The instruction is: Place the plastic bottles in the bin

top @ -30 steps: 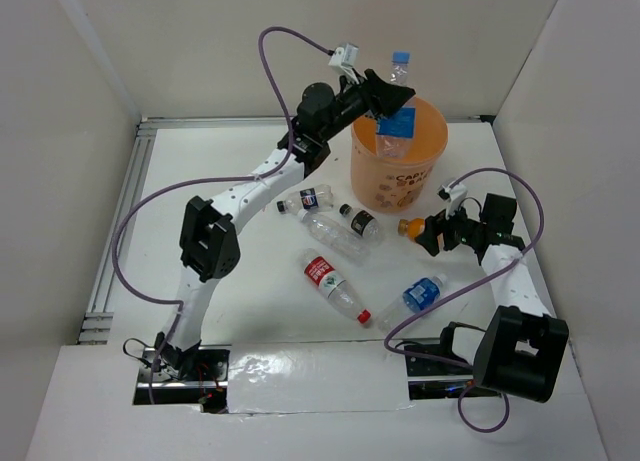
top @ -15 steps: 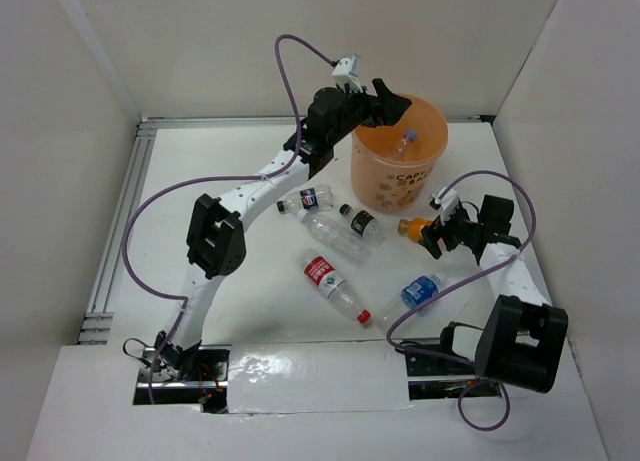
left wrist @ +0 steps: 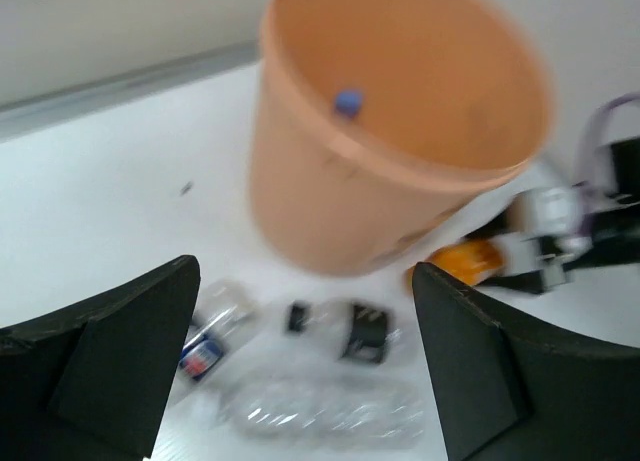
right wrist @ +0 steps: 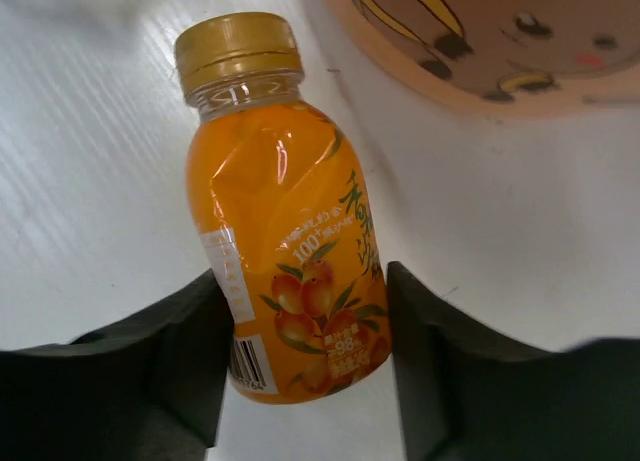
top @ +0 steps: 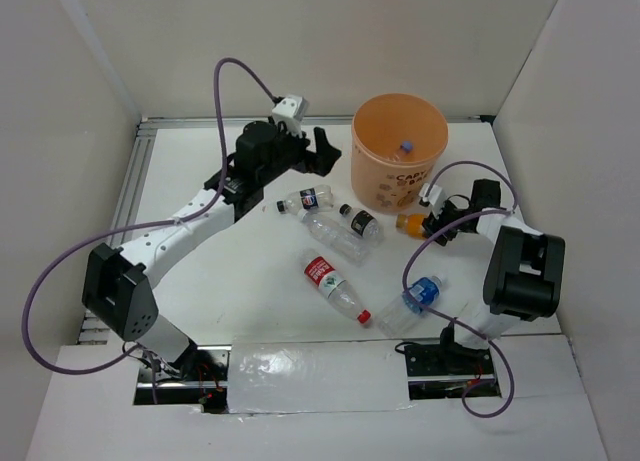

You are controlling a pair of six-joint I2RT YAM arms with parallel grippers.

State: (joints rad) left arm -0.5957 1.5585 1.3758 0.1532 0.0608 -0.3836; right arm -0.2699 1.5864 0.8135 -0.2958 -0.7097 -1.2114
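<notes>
The orange-tan bin stands at the back right, with a blue-capped bottle inside it. My left gripper is open and empty, left of the bin and above the table. In the left wrist view it looks at the bin and the blue cap. My right gripper is shut on an orange bottle lying by the bin's foot. The right wrist view shows its fingers pressed on both sides of that bottle.
Several bottles lie on the table: a blue-label one, a black-label one, a clear one, a red-label one and a blue one. White walls enclose the table.
My left gripper let the blue-capped bottle drop into the bin, then pulled back left and down, open. My right arm folded in; its gripper stayed at the orange bottle.
</notes>
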